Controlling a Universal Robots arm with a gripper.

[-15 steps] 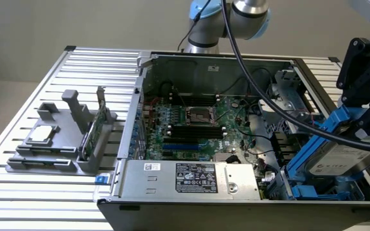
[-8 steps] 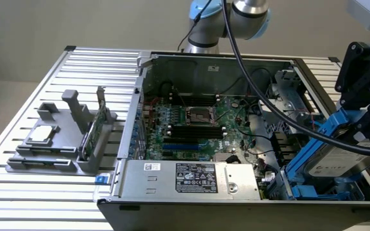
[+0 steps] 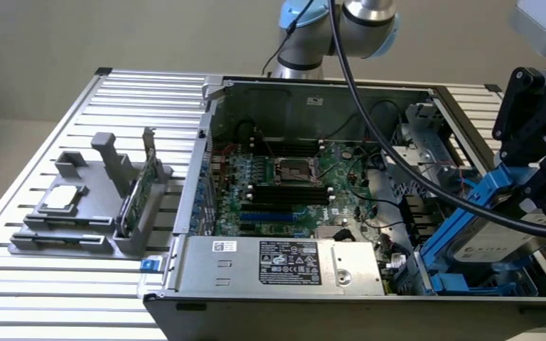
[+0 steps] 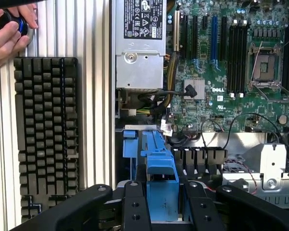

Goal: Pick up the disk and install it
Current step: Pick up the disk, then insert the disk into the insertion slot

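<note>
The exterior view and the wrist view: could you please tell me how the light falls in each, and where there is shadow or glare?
Exterior view: soft, even light on the slatted table; the motherboard sits dimmer, shaded by the walls of the case; the disk shows a pale sheen. Wrist view: the metal power supply shines brightly, while the gripper is a dark mass.

The silver-grey disk [image 3: 489, 245], blue rails along its edges, leans steeply tilted in a corner of the open computer case [image 3: 283, 316].
</note>
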